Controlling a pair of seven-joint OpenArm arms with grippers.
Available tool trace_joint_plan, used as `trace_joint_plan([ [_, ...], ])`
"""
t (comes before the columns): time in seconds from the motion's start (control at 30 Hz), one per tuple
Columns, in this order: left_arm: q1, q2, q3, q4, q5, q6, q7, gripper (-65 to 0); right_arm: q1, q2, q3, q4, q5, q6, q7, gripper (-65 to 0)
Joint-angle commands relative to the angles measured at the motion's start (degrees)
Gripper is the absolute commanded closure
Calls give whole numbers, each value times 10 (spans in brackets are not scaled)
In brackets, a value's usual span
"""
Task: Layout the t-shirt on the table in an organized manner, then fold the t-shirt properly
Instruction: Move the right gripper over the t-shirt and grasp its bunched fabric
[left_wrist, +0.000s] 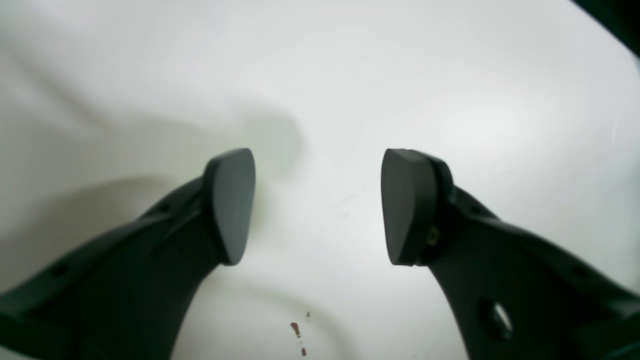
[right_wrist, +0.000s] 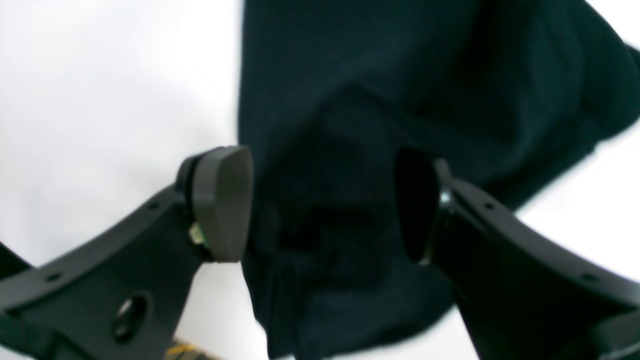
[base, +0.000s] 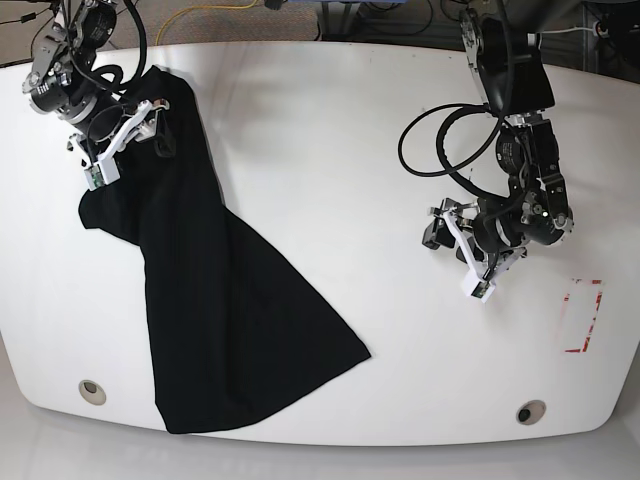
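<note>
1. Table (base: 330, 130), white and glossy, fills the base view; a red-and-white tape rectangle (base: 583, 316) sits near its right edge and two grommet holes (base: 92, 390) near the front edge.
2. Shirt (base: 215, 300) lies plain black side up on the base view's left half, a long slanted shape running from the far left corner down to the front edge, bunched and narrow at the top, wider below. It is not yet spread flat.
3. Right gripper (right_wrist: 322, 202) hangs over the bunched top end, jaws apart with dark cloth showing between them; no pinch is visible.
4. Left gripper (left_wrist: 317, 205) hovers over bare table well away from the shirt, jaws apart and empty.
5. Handling, as a judgement: the cloth looks soft, light and limp, so it will drape and drag rather than hold shape. Pinching at shoulder seams or hem corners, one per gripper, should let it be pulled taut and laid flat.
</note>
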Motion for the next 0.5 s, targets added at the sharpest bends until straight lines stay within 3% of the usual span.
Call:
trace_joint_plan([
  [0.0, -15, -12, -1, 11, -12, -2, -14, -378, 41, 9, -4, -3, 12, 0, 15, -431],
  [0.27, 0, -14, -22, 11, -12, -2, -13, -378, 193, -10, -102, -103, -100, 0, 20, -428],
  [0.47, -2, -15, -74, 11, -12, -2, -11, -378, 287, -32, -167, -194, -194, 0, 74, -430],
])
